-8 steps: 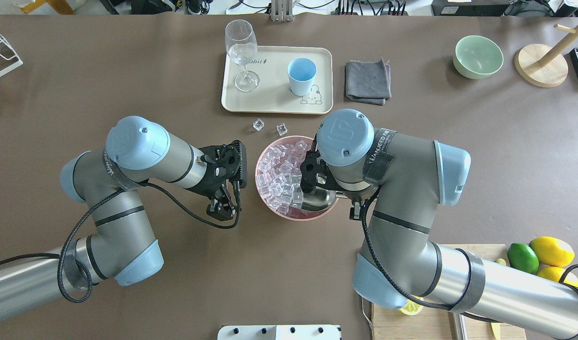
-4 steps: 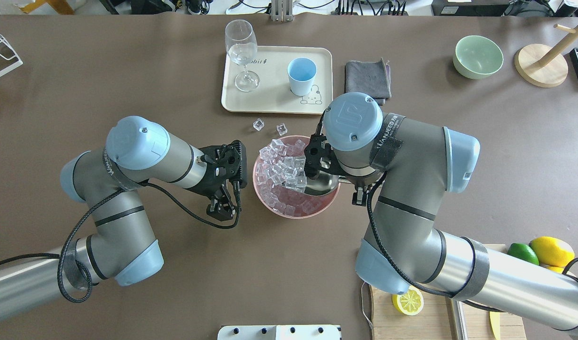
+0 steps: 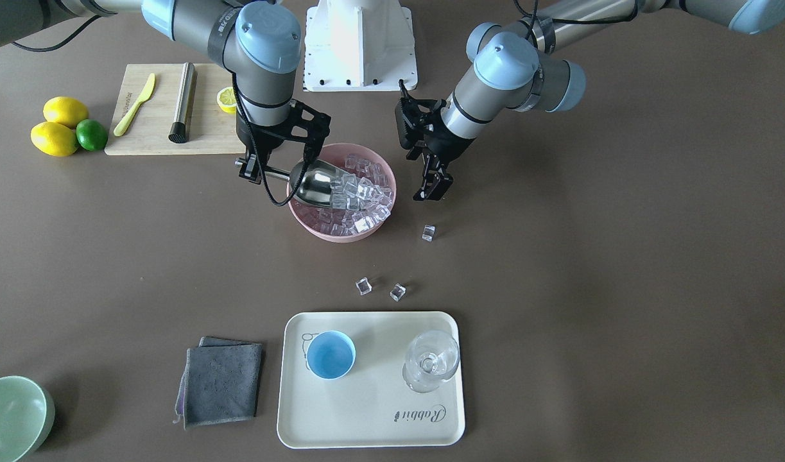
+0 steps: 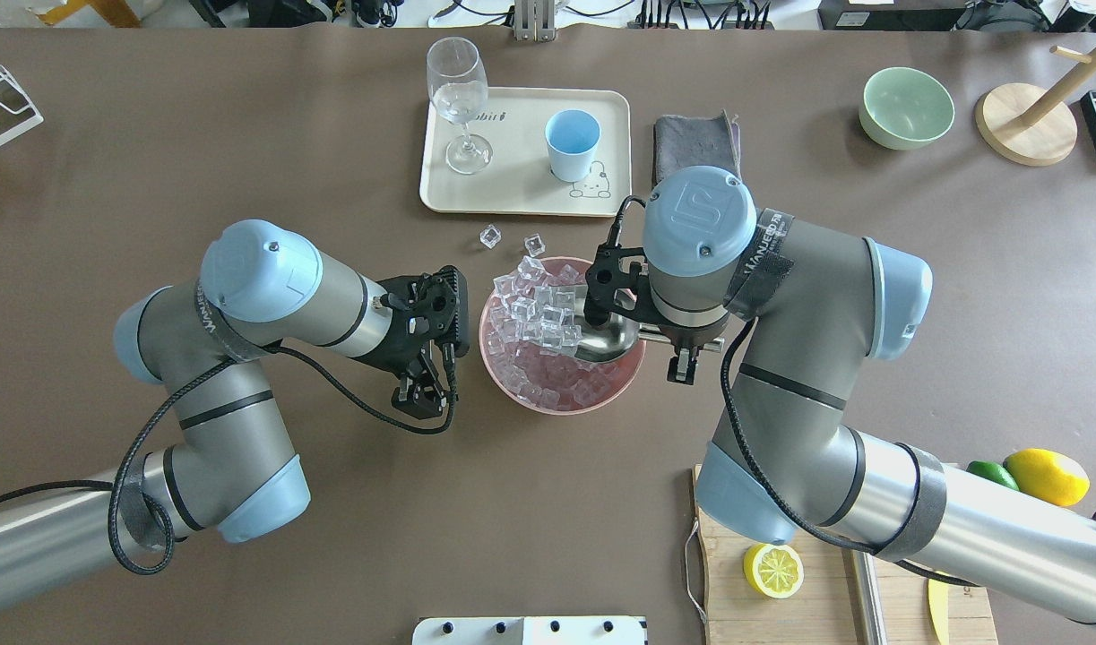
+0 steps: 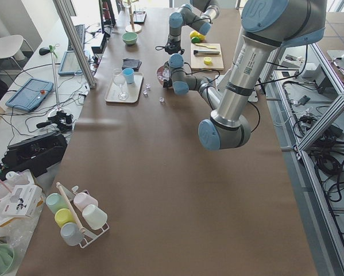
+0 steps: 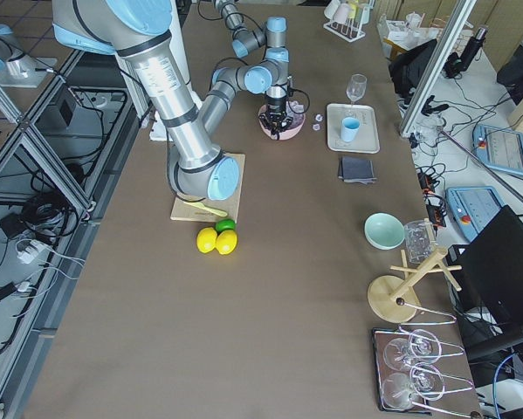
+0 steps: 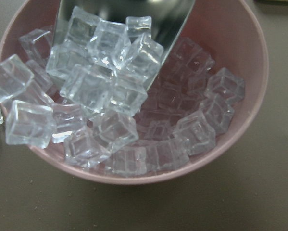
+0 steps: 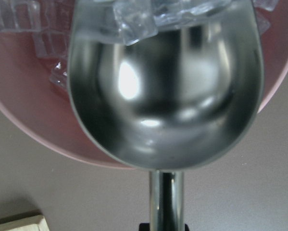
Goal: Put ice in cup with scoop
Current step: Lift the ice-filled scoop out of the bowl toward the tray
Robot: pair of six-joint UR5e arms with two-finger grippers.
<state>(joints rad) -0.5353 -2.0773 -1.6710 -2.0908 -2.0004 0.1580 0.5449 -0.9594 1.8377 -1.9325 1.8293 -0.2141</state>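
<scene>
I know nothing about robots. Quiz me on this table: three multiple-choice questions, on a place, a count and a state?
1. Where does the small light-blue cup stand? A) on the cream tray beside the clear stemmed glass B) on the wooden board C) on the grey cloth
2. How many clear ice cubes lie loose on the brown table outside the large pink bowl? A) one B) three C) six
3. The shiny steel scoop is A) lying on the table B) over the cup C) in the bowl, ice at its mouth
1 A: both stand on the tray. 2 B: the front view shows three. 3 C: both wrist views show it.
</scene>
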